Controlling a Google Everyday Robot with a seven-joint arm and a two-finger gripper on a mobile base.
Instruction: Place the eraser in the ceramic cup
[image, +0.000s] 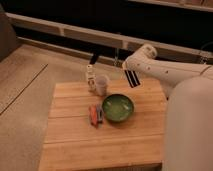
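The eraser (132, 78), a dark block with pale stripes, hangs in the air above the table's far right part. My gripper (128, 69), at the end of the white arm (165, 75) that reaches in from the right, is shut on its upper end. The ceramic cup (102, 85), small and cream-white, stands upright on the table to the left of the eraser and lower, about a cup's width away. Nothing shows inside the cup from here.
A slim white bottle (90, 78) stands just left of the cup. A green bowl (118, 107) sits in front of the cup, with an orange-red and grey item (95, 114) at its left. The wooden table (75, 140) ends on all sides.
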